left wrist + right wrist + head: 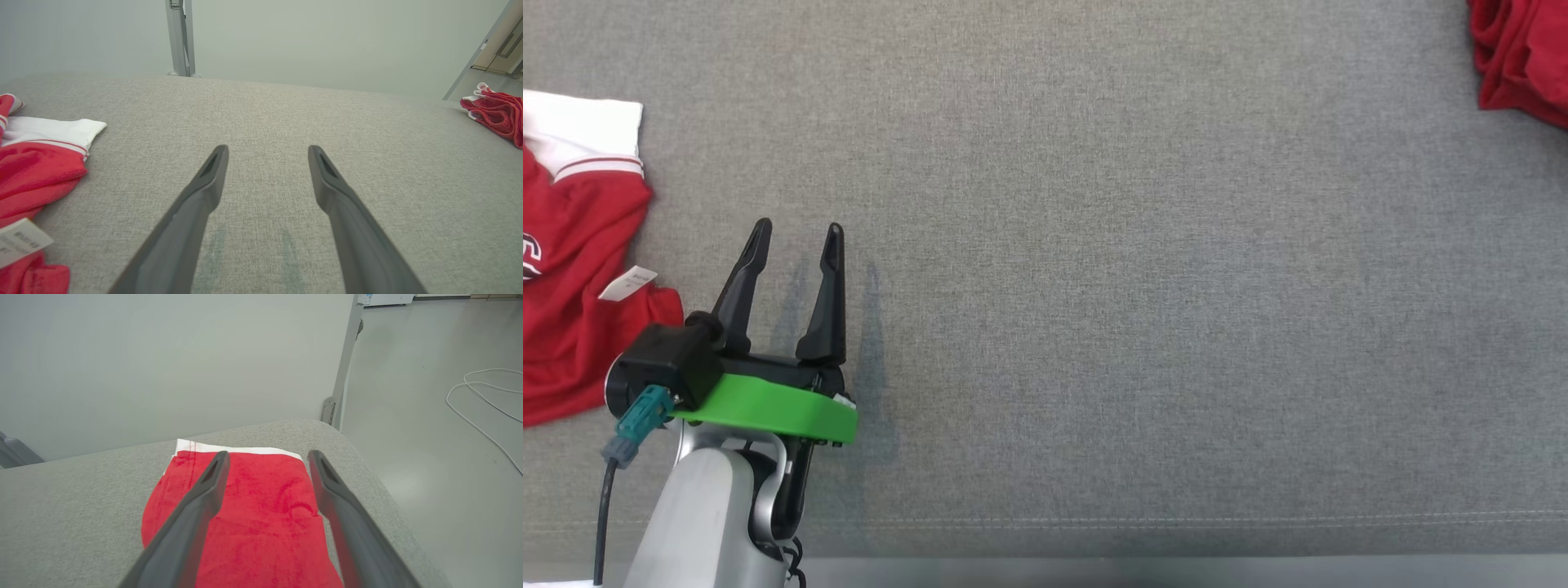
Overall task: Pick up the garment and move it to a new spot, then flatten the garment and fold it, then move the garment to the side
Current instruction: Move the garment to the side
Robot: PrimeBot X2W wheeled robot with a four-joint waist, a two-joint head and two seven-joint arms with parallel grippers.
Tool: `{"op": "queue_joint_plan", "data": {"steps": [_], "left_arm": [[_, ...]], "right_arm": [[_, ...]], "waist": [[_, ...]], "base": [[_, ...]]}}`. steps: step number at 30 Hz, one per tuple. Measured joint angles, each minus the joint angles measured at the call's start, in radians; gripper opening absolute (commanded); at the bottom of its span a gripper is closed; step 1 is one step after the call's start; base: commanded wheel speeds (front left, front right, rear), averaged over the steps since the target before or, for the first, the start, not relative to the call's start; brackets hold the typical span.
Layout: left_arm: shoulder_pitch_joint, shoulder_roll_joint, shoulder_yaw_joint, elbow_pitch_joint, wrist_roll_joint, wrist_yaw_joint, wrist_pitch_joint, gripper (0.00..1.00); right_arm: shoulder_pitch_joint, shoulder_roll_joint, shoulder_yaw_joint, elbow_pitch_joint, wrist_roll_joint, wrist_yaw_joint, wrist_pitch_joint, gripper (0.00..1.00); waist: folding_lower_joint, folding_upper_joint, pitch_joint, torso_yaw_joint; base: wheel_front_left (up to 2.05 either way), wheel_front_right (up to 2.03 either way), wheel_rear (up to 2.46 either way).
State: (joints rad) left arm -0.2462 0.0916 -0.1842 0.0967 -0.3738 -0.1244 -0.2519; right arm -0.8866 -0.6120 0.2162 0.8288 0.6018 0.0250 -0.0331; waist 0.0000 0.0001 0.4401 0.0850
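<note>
The garment is a red cloth with white trim, lying folded at the far right corner of the grey fabric table. From the left wrist it shows as a small red bundle at the right. My right gripper hovers just above the garment, open, its two fingers spread over the red cloth and holding nothing. My left gripper stands open over bare table at the near left, and the left wrist view shows the left gripper empty.
Another red garment with a white collar and a paper tag lies crumpled at the left edge, close to my left gripper. A metal post rises behind the table's right corner. A white cable lies on the floor beyond.
</note>
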Motion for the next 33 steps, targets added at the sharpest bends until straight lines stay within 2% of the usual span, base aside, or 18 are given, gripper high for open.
{"op": "queue_joint_plan", "data": {"steps": [10,16,29,33], "left_arm": [[0.003,-0.007,0.029,0.026,0.000,0.000,0.000,1.00],[0.035,-0.011,0.053,0.049,0.000,0.000,0.000,1.00],[0.148,-0.017,0.072,0.083,0.000,0.000,0.000,1.00],[0.162,-0.021,0.078,0.079,0.000,0.001,0.000,1.00]], "right_arm": [[0.061,0.093,0.055,-0.114,-0.021,0.043,-0.137,1.00],[0.162,0.157,0.082,-0.175,-0.022,0.060,-0.205,1.00],[0.431,0.279,0.124,-0.340,-0.020,0.072,-0.219,1.00],[0.515,0.287,0.118,-0.392,-0.030,0.070,-0.219,1.00]], "waist": [[0.0000,0.0000,-0.105,-0.022],[0.0000,0.0000,-0.195,-0.044],[0.0000,0.0000,-0.359,-0.073],[0.0000,0.0000,-0.391,-0.082]], "base": [[0.00,0.00,0.00],[0.00,0.00,0.00],[0.00,0.00,0.00],[0.00,0.00,0.00]]}}
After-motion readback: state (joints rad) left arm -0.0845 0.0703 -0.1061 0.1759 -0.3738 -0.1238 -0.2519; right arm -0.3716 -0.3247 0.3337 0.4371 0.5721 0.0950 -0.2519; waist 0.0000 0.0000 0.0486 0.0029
